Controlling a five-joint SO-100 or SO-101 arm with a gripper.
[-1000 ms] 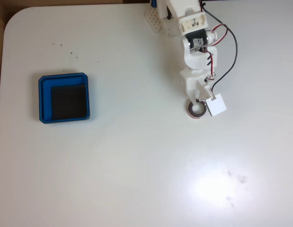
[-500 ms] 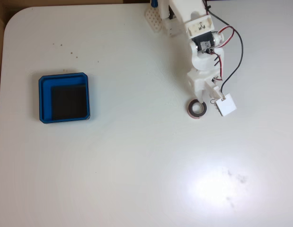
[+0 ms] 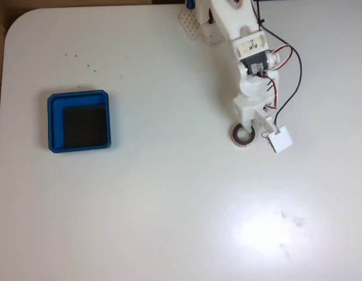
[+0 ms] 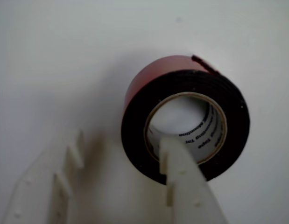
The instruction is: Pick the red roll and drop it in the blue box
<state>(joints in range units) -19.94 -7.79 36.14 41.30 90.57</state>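
From the fixed view looking down, a white tabletop (image 3: 169, 205) fills the frame, with a rounded corner at the upper left. The blue box (image 3: 79, 121) sits at the left, a shallow square with a black floor, lying flat and well apart from everything else. The white arm (image 3: 251, 58) comes in from the top edge, right of centre, and reaches down toward the middle right. Red and black wires (image 3: 289, 82) loop along its right side, and a small white square piece (image 3: 279, 139) hangs at its lower end. The red roll (image 3: 242, 134) lies flat on the tabletop just below the arm's tip, right under the end effector (image 3: 251, 126), far to the right of the box. A few dark specks mark the tabletop at the upper left, and a bright glare spot shows at the lower right.

In the wrist view, the roll (image 4: 185, 119) sits in the centre right, its red outer side on top, dark face toward the camera and a pale printed core around the hole. The end effector (image 4: 123, 151) stands with its fingers apart: one pale finger (image 4: 181, 177) rises from the bottom edge with its tip inside the hole, the other toothed finger (image 4: 55, 186) lies at the lower left, outside the roll. The roll's wall stands between them, not clamped.
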